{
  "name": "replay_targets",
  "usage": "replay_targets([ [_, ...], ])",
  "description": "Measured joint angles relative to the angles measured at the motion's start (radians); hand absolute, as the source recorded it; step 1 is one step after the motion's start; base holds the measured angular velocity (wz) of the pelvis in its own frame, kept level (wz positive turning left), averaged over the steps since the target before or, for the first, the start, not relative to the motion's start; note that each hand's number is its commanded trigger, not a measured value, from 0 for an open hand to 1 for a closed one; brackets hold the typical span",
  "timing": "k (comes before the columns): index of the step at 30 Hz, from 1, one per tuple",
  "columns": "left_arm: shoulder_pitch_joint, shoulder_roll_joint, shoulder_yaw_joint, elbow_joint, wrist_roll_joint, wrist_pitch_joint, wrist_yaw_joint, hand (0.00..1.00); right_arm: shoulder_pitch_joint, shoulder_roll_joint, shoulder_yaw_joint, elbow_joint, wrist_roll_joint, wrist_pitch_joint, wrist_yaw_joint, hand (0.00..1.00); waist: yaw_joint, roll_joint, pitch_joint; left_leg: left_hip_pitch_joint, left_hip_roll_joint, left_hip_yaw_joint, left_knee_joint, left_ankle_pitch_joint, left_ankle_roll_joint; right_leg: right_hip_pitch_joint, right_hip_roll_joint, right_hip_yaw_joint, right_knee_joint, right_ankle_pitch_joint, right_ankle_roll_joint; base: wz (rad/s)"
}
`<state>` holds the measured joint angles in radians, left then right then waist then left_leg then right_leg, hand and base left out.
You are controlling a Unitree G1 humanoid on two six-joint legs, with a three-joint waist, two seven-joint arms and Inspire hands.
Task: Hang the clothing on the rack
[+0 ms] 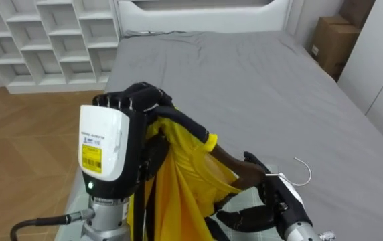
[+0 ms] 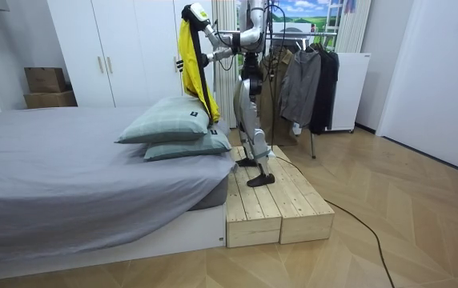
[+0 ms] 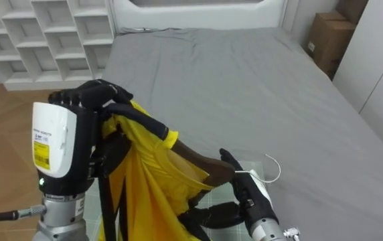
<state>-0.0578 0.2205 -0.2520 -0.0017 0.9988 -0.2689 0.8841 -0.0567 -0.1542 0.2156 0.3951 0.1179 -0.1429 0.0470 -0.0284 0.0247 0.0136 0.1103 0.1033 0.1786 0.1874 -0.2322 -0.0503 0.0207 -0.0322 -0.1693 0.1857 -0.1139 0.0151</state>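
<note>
One yellow shirt (image 1: 178, 167), held by the left hand only. Left eye view: left hand (image 1: 134, 100) curled round the shoulder, raised. Right hand (image 1: 268, 194) open around a wooden hanger (image 1: 235, 167) tucked inside the shirt, over the bed (image 1: 258, 80). Room view: robot stands on a wooden platform (image 2: 269, 204) beside the bed, the shirt hanging above the pillows (image 2: 169, 124).

Bedroom, home. Grey bed (image 1: 245, 87) ahead at 12 o'clock, white cube shelving (image 1: 51, 40) at 10, cardboard box (image 1: 335, 43) at 2. Room view: pillows (image 2: 173, 128), white wardrobe (image 2: 109, 48), rack of hanging garments (image 2: 309, 80), wood floor (image 2: 373, 176).
</note>
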Motion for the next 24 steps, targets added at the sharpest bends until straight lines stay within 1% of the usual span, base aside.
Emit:
replay_targets([
  [2, 0.000, -0.002, -0.002, 0.000, 0.000, 0.000, -0.001, 1.00, 0.000, 0.003, 0.002, 0.003, 0.005, 0.000, 0.001, 0.00, 0.001, 0.000, -0.0001, 0.001, -0.001, 0.000, 0.000, 0.000, 0.000, 0.001, 0.000, 0.001, 0.000, 0.000, 0.000, 0.00],
  [5, 0.000, -0.010, -0.016, 0.000, -0.001, 0.000, -0.002, 1.00, -0.004, 0.006, 0.003, 0.030, 0.050, 0.000, 0.013, 0.00, 0.007, -0.002, -0.0008, 0.004, -0.002, -0.001, 0.000, 0.000, 0.000, 0.001, -0.001, 0.002, 0.001, 0.000, 0.000, 0.00],
  [7, 0.000, -0.011, -0.027, 0.000, 0.000, 0.000, -0.003, 1.00, -0.004, 0.006, 0.006, 0.031, 0.076, 0.000, 0.022, 0.00, 0.009, -0.002, -0.0011, 0.004, -0.002, -0.001, 0.000, 0.000, 0.000, 0.000, -0.001, 0.003, 0.001, 0.000, 0.000, 0.00],
  [10, 0.000, -0.010, -0.027, 0.000, 0.000, 0.000, -0.006, 1.00, -0.004, 0.006, 0.008, 0.031, 0.081, 0.000, 0.022, 0.00, 0.009, -0.004, -0.0023, 0.004, -0.002, -0.001, 0.000, 0.000, 0.000, 0.000, -0.001, 0.003, 0.001, 0.000, 0.001, 0.00],
  [14, 0.000, -0.010, -0.027, 0.000, 0.004, 0.001, -0.016, 1.00, -0.008, 0.006, 0.008, 0.031, 0.080, 0.000, 0.019, 0.00, 0.011, -0.006, -0.0017, 0.005, -0.002, -0.001, 0.000, 0.000, 0.000, -0.003, -0.001, 0.003, 0.002, 0.000, 0.001, 0.00],
  [20, 0.000, -0.012, -0.027, 0.004, 0.016, 0.002, -0.016, 1.00, -0.070, 0.009, 0.007, 0.066, 0.080, 0.002, -0.009, 0.00, 0.018, -0.008, -0.0007, 0.005, -0.002, -0.001, -0.001, 0.000, 0.000, -0.003, -0.001, 0.004, 0.001, 0.000, 0.001, 0.00],
  [24, 0.000, -0.011, -0.027, 0.004, 0.016, 0.018, -0.020, 1.00, -0.085, 0.010, 0.004, 0.066, 0.094, 0.002, -0.020, 0.00, 0.037, -0.008, -0.0008, 0.003, -0.002, -0.001, -0.001, 0.000, 0.000, -0.003, 0.000, 0.003, 0.000, 0.000, 0.001, 0.00],
])
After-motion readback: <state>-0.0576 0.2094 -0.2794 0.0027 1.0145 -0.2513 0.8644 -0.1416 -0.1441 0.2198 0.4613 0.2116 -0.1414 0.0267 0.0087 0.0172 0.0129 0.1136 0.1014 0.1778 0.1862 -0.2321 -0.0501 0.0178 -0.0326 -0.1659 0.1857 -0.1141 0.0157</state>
